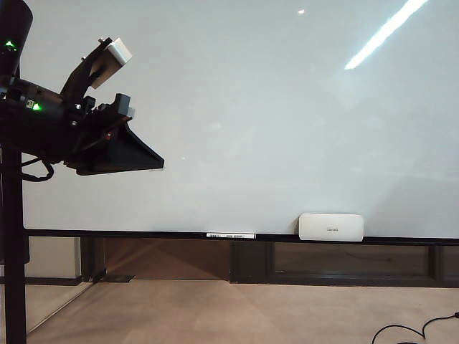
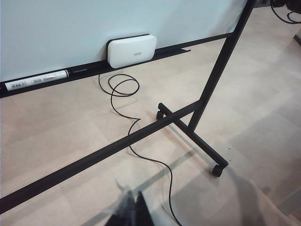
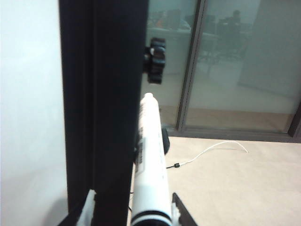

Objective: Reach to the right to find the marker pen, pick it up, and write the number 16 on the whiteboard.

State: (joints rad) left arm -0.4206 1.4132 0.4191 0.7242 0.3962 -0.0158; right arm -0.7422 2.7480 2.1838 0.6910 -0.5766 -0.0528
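Board blank, no 16 yet. Right pincer straddles a marker by the frame; clamped or not, can't tell. Left pincer idle, looks together. Writing all left.

A black robot arm is hanging at the left of the whiteboard, an eraser and marker sitting on its ledge.

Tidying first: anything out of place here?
A black cable lies looped on the floor below the eraser, crossing under the stand's bar. Left pincer hangs above the floor; right pincer flanks a marker beside the frame post.
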